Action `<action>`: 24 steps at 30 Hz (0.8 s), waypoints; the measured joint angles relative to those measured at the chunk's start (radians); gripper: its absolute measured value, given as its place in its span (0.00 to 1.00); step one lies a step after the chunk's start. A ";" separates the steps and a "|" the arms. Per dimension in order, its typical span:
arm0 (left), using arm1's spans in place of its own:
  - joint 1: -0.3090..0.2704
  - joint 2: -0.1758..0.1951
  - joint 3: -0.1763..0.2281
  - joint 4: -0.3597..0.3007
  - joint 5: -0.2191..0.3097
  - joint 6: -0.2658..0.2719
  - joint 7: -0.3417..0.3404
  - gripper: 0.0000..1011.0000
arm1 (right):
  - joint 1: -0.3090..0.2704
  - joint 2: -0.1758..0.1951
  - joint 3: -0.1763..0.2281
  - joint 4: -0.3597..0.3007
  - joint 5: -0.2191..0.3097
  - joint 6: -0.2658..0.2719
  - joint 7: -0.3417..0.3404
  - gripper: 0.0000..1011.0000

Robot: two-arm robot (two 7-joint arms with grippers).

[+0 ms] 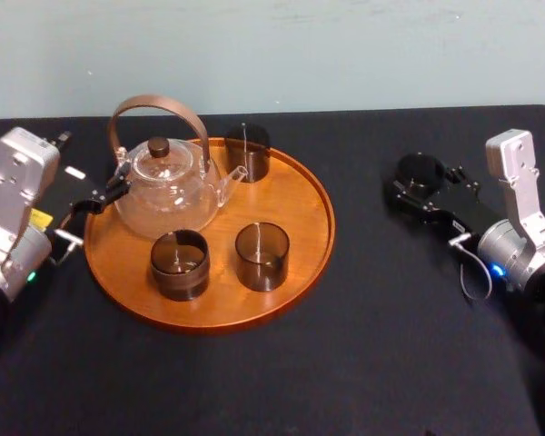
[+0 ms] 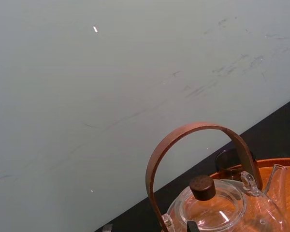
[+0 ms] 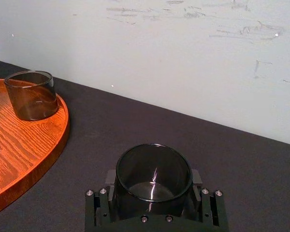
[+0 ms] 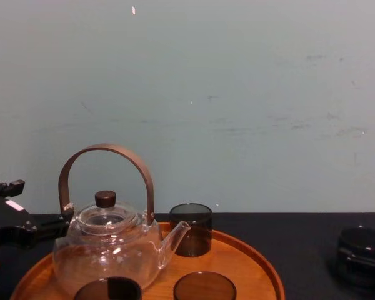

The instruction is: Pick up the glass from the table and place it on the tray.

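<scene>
Standing between fingers of right gripper (image 3: 153, 194), smoky glass (image 3: 153, 166) on table (image 3: 135, 125), seemingly clasped, left gripper (image 1: 98, 198) idle beside tray (image 1: 300, 227).

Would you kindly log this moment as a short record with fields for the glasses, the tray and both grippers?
target glass: smoked, upright, right of the tray and apart from it
right gripper: jaws closed against the target glass's sides
tray: round, wooden, left of centre on the table
on tray: teapot and three other glasses, all upright
left gripper: at the tray's left rim, beside the teapot
task state: target glass not yet on the tray
</scene>
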 joint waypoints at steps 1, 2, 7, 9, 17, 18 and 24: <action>0.000 0.000 0.000 0.000 0.000 0.000 0.000 0.99 | 0.000 0.000 0.000 0.000 0.000 0.000 0.000 0.89; 0.000 0.000 0.000 0.000 0.000 0.000 0.000 0.99 | 0.000 0.000 0.000 0.000 0.000 0.000 0.000 0.89; 0.000 0.000 0.000 0.000 0.000 0.000 0.000 0.99 | 0.000 0.000 0.000 0.000 0.000 0.000 0.000 0.89; 0.000 0.000 0.000 0.000 0.000 0.000 0.000 0.99 | 0.000 0.000 0.000 0.000 0.000 0.000 0.001 0.89; 0.000 0.000 0.000 0.000 0.000 0.000 0.000 0.99 | 0.003 -0.002 -0.002 -0.001 0.031 0.003 0.034 0.89; 0.000 0.000 0.000 0.000 0.000 0.000 0.000 0.99 | 0.003 -0.001 -0.004 -0.008 0.035 0.005 0.037 0.89; 0.000 0.000 0.000 0.000 0.000 0.000 0.000 0.99 | -0.004 0.001 -0.014 -0.041 0.045 0.013 0.042 0.89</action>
